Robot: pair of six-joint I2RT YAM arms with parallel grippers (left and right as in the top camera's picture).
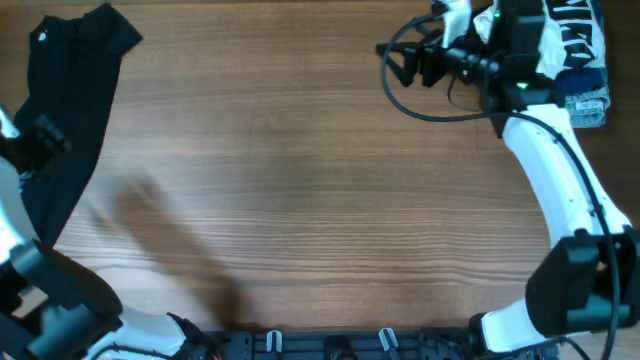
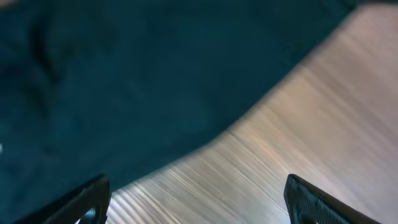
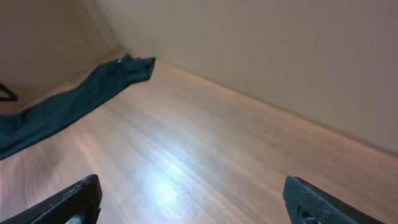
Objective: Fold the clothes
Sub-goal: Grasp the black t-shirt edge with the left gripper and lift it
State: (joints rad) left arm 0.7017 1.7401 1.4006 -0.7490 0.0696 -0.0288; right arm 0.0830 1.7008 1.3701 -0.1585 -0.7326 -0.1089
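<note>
A dark garment (image 1: 68, 110) lies stretched along the table's far left, from the top edge down toward the left arm. It fills the upper left of the left wrist view (image 2: 124, 81) and shows far off in the right wrist view (image 3: 68, 109). My left gripper (image 2: 196, 199) is open and empty, hovering over the garment's edge and bare wood; in the overhead view it sits at the far left (image 1: 35, 140). My right gripper (image 1: 400, 62) is open and empty at the top right, above bare wood (image 3: 189, 199), far from the garment.
A pile of folded clothes, white with dark print and blue (image 1: 575, 50), lies at the top right corner behind the right arm. The wooden table (image 1: 300, 200) spreads between the arms. A wall borders the table in the right wrist view (image 3: 280, 56).
</note>
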